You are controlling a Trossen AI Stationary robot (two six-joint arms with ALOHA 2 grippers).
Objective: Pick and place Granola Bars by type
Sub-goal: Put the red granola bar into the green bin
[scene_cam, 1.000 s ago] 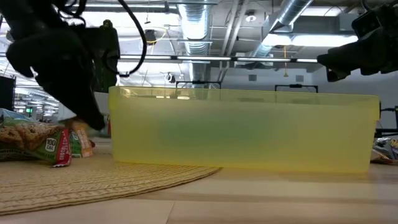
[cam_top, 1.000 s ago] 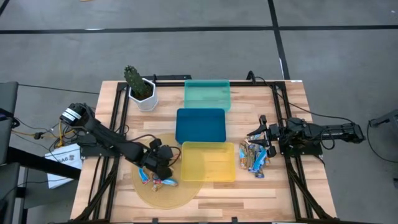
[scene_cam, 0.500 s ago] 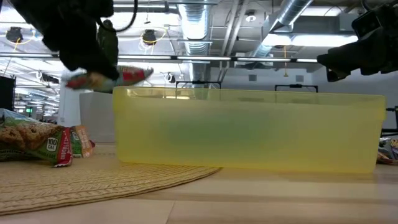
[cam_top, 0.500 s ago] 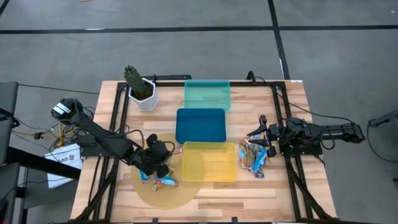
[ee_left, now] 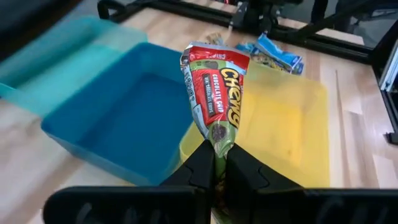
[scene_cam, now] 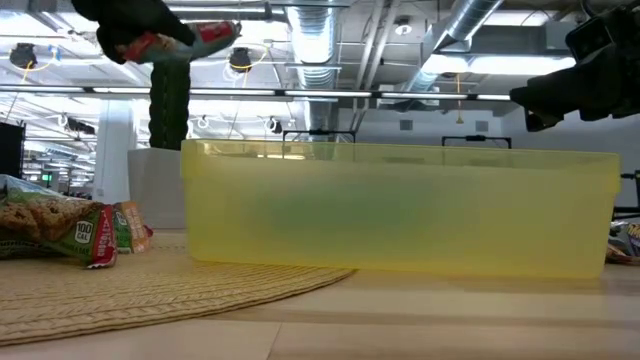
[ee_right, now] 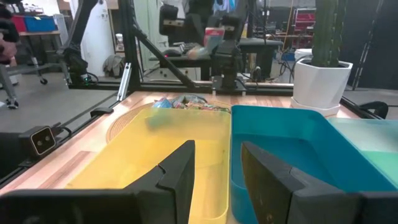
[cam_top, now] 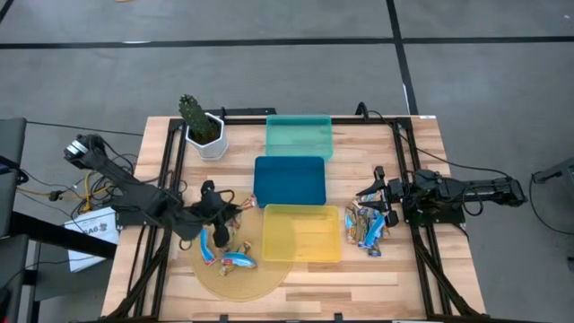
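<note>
A red-and-green granola bar printed "Chewy" and "chocolate chip" hangs in the air, pinched at one end by the left gripper, whose two fingers are clenched on the wrapper. In the low view the bar sits well above the rim of the yellow tray. From above, the left gripper is over the round woven mat, just beside the yellow tray and near the blue tray.

More bars lie on the mat below it; in the low view one with a green and red wrapper rests there. Another cluster of blue-white and tan bars lies on the wooden table on the other side of the yellow tray.

The right gripper hovers near that cluster with its fingers spread apart and nothing between them, facing the yellow and blue trays. The teal tray lies beyond the blue one, with a potted cactus beside it.
</note>
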